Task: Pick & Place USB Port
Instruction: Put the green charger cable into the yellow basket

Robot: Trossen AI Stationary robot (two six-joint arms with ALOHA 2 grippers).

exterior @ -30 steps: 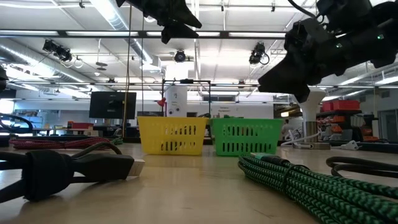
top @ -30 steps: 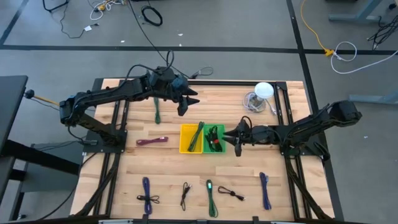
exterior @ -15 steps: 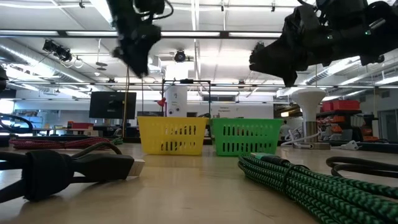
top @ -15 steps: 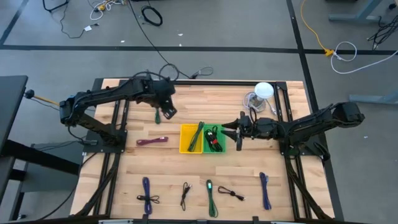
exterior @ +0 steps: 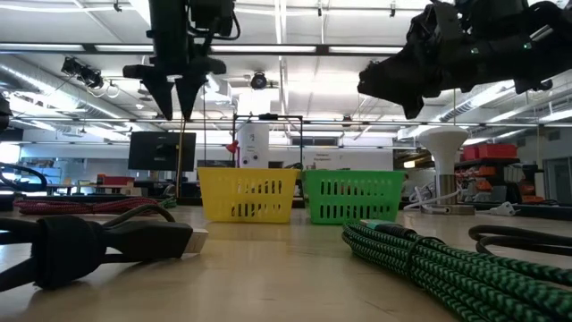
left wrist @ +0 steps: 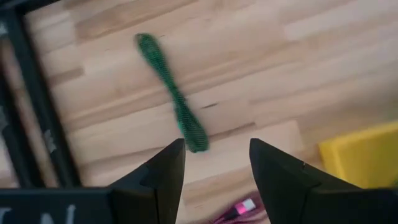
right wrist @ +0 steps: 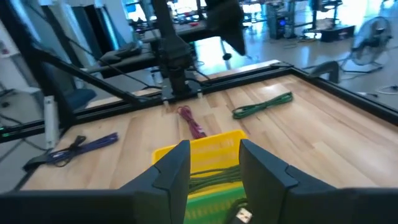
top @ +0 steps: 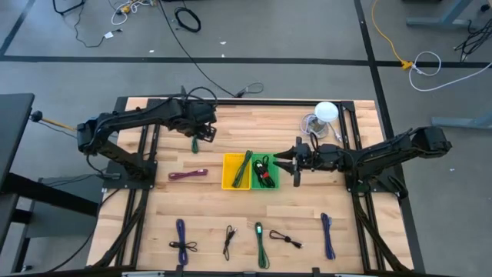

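Hovering over the far left part of the table (top: 154, 223), the left gripper (top: 202, 135) is pointing straight down with its 2 fingers (left wrist: 163, 174) spread apart and holding nothing. Directly beneath it a green braided cable (left wrist: 172, 99) is lying flat on the wood, stretched out straight, with the fingers clear of it. A pink-tipped maroon cable (top: 188, 175) is lying nearer, just beside the yellow basket (top: 230, 183). The right gripper (top: 294, 164) is hanging beside the green basket (top: 274, 185), at its right edge, with fingers parted and empty. A green cable is resting inside the yellow basket, and a black one is lying in the green basket. Several more cables are sitting along the near edge of the table.
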